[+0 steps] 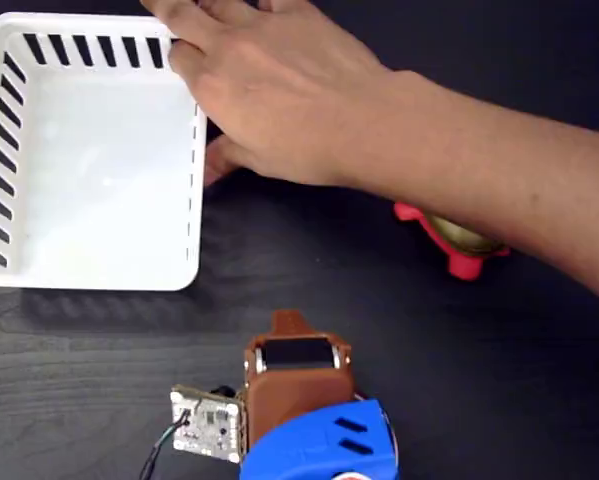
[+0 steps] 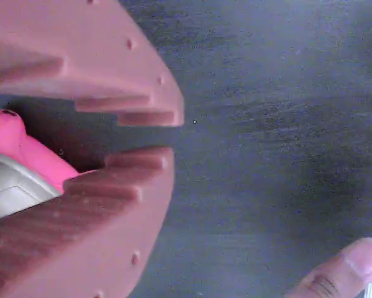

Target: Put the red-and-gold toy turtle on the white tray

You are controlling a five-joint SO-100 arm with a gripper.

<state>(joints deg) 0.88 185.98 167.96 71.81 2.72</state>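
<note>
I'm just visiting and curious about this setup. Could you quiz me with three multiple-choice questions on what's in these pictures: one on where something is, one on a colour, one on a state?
1. Where does the red-and-gold toy turtle lie in the fixed view?
A. inside the tray
B. on the dark table, right of the tray
C. on top of the arm

2. What colour is the tray?
A. white
B. green
C. yellow

3. What is touching the tray's right wall?
A. the robot's gripper
B. the turtle
C. a person's hand

Answers:
1 B: the turtle sits on the table, partly hidden under the person's forearm.
2 A: the white tray has dark slanted slots in its low walls and holds nothing.
3 C: the hand rests at the tray's upper right corner, while the gripper is lower down, apart from it.
</note>
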